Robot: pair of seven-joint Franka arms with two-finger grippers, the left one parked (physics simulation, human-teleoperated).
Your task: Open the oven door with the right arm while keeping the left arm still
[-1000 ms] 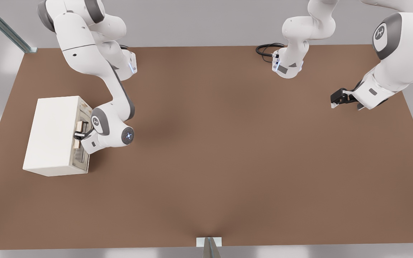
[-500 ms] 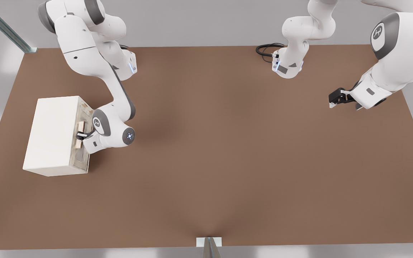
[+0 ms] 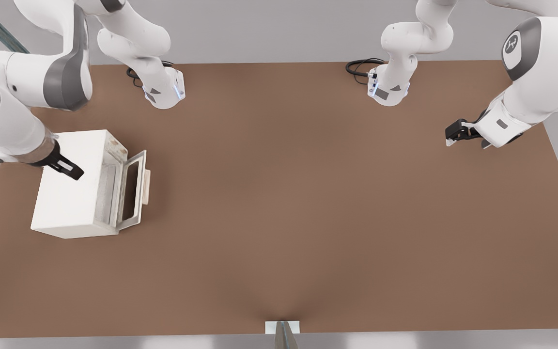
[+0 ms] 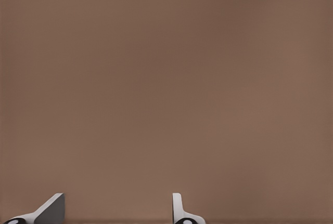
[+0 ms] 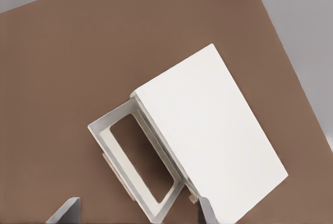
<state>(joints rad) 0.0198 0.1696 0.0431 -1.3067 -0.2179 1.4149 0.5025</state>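
Oven door (image 3: 132, 190) stands swung out from the front of the small white oven (image 3: 73, 184), hinged along its lower edge and tilted away from the body so that a gap shows between them. Its cream frame surrounds a dark window, and the pale bar handle (image 3: 147, 186) sits on the outer face, turned toward the front view's right. In the right wrist view the door (image 5: 136, 161) appears as an open frame leaning off the oven's white top (image 5: 213, 135), with the brown surface visible through the window.

The oven rests on the brown bench (image 3: 308, 218) near the front view's left edge. The right arm (image 3: 22, 97) reaches in from the front view's upper left, and its black pincer (image 3: 68, 168) hangs above the oven's top, well apart from the door and its handle. The pincer holds nothing; in the right wrist view its two fingertips (image 5: 65, 212) stand widely separated, with the door and part of the oven seen between them.

A black cable (image 3: 359, 67) lies coiled at the far edge of the bench beside an arm base.
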